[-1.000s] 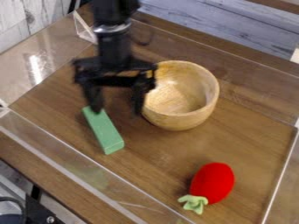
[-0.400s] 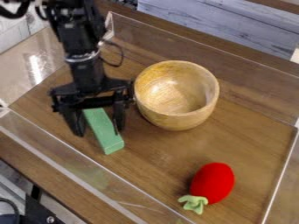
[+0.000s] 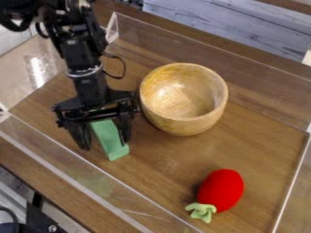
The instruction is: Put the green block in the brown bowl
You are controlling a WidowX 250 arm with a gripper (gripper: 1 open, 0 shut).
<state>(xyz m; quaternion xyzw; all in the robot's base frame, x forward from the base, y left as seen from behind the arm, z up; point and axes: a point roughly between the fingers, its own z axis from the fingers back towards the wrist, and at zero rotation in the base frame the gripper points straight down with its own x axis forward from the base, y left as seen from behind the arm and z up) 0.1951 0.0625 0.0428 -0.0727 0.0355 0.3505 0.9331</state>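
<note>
Pale wooden planks [image 3: 243,23] lie beyond the brown tabletop [image 3: 261,100], with clear panels [image 3: 91,173] edging it.

We have a single view. It looks down at a slant from above the front edge of the table [image 3: 170,175], facing across the wood, near enough that the bowl [image 3: 183,98], the strawberry [image 3: 220,191] and the robot arm [image 3: 83,59] fill much of it.

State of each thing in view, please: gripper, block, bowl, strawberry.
Gripper: open, low over the block, nothing visibly lifted.
Green block: lying flat on the table, outside the bowl.
Brown bowl: upright, empty.
Toy strawberry: lying on the table, leaves attached.
</note>
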